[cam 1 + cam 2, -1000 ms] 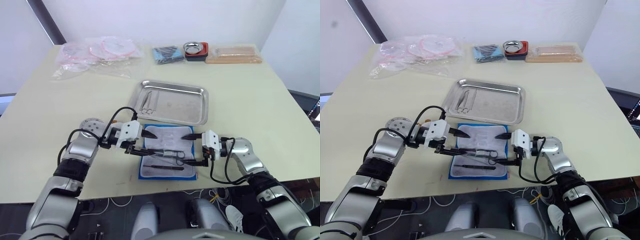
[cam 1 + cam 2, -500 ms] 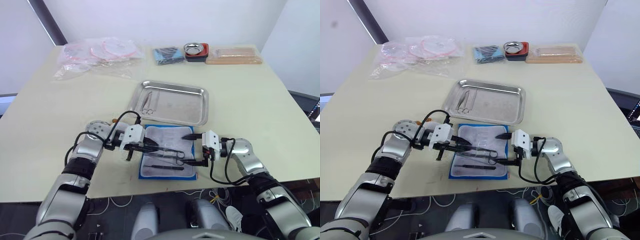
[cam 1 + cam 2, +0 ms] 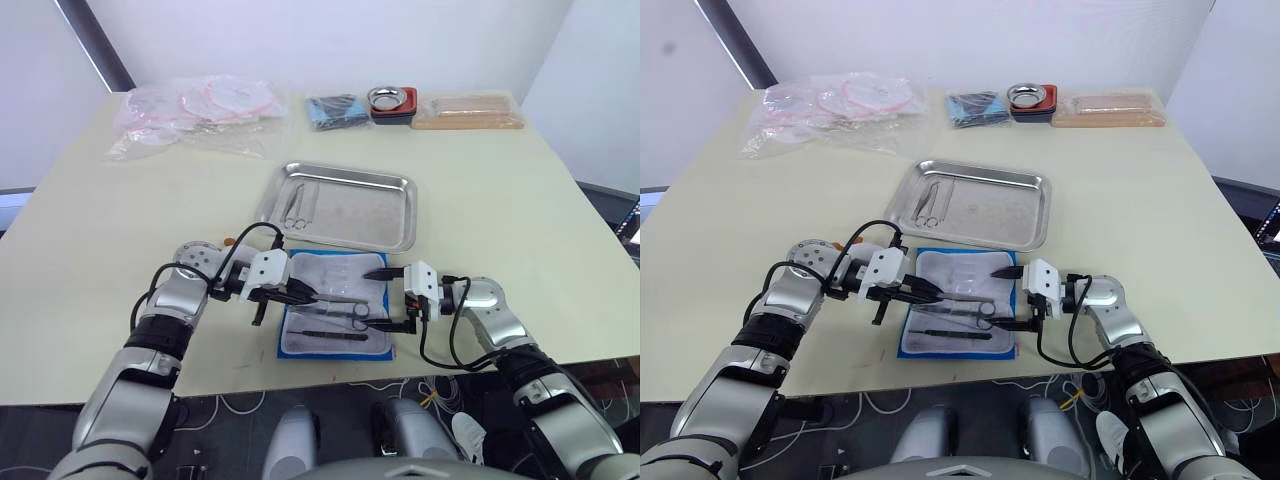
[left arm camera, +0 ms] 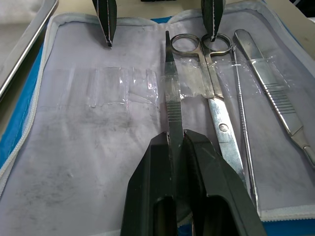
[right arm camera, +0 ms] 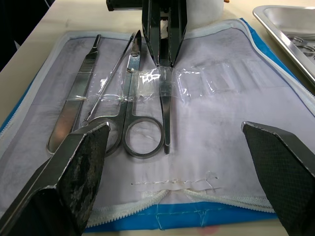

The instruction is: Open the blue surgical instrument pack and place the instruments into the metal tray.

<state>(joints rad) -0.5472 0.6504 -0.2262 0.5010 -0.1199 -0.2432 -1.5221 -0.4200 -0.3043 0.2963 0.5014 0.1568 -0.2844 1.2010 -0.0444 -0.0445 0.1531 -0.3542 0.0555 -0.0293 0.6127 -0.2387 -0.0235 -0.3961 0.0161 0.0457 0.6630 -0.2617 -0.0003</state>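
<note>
The blue surgical instrument pack point(image 3: 335, 268) lies open near the table's front edge, its grey-white lining up. Several instruments rest under clear straps: a flat metal handle point(image 4: 173, 98), scissors point(image 4: 216, 101), a thin probe point(image 4: 241, 123) and a ridged handle point(image 4: 273, 93). My left gripper point(image 4: 176, 140) reaches in from the pack's left side and is shut on the flat metal handle's end. My right gripper point(image 3: 378, 298) stands wide open over the pack's right end, its fingers point(image 5: 81, 167) holding nothing. The metal tray point(image 3: 365, 215) sits just beyond the pack, with two instruments point(image 3: 297, 203) at its left end.
Clear bags of tubing point(image 3: 195, 110) lie at the back left. A small blue packet point(image 3: 335, 108), a metal bowl in a red holder point(image 3: 392, 100) and a tan flat package point(image 3: 467, 110) line the back edge. The table's front edge runs just below the pack.
My left gripper has come down from open above the pack's left part and shut on the flat metal handle. The right arm has stayed put.
</note>
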